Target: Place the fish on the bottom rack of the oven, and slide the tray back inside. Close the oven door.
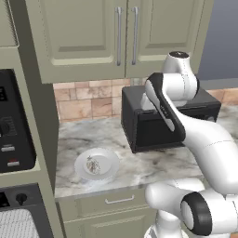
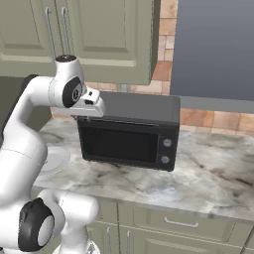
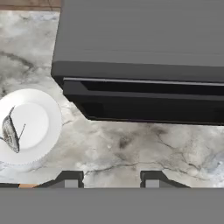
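Jaws spread, empty; left base and hand views show the oven beside the fish.

The robot arm is white, smooth and shiny, made of fat round tubes. Dark grey rings and bands sit at its joints. One long dark band runs along an upper part. A round dark cap tops the highest joint. The claw has two small dark tips with grey pads.

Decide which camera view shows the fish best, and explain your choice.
The left base view: the whole fish lies in plain sight on the plate. The hand view catches it at the left edge. In the right base view, the arm covers most of the plate.
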### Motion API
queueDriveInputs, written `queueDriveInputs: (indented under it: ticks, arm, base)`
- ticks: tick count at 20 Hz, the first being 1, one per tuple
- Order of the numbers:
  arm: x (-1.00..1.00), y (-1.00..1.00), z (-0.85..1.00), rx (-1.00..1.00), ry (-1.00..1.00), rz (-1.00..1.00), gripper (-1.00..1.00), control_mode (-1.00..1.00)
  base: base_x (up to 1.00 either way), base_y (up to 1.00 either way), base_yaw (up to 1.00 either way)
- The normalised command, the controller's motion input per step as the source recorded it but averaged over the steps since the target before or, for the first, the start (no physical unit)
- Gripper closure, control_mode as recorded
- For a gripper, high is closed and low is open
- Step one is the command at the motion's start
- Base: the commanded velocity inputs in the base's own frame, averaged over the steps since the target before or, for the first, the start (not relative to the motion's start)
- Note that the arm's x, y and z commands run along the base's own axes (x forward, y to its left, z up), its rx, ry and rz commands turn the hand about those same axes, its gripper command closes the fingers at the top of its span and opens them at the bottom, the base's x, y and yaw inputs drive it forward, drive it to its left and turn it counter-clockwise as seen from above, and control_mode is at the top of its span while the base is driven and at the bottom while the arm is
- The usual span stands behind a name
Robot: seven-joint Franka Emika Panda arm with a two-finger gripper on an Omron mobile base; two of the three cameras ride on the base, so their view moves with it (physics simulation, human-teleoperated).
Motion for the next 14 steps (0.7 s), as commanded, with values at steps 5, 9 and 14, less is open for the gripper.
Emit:
queueDriveInputs:
  ticks: [5,9,14]
  arm:
    - [-0.26,0.4,-0.32,0.0,0.05,0.06,-1.0,-1.0]
    - [-0.49,0.98,-0.62,0.01,0.0,0.02,-1.0,-1.0]
    - [-0.48,0.89,-0.57,0.07,0.04,0.04,-1.0,-1.0]
  base:
    - [0.0,0.0,0.0]
    - [0.0,0.0,0.0]
    - [0.0,0.0,0.0]
